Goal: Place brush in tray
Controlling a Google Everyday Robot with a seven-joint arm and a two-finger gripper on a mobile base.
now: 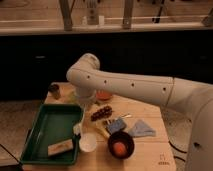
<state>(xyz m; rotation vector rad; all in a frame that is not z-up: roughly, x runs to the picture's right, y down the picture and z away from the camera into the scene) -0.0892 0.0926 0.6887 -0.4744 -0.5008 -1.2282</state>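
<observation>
In the camera view, the gripper (80,116) hangs over the right rim of the tray (46,131), fingers closed on the brush (77,129), which hangs toward 6 o'clock above the surface (145,150).

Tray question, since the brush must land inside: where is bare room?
The tray floor is bare except the tan block near its front right corner. Crowded: the table right of its rim, with white cup and bowl. The gripper hangs over that rim.
</observation>
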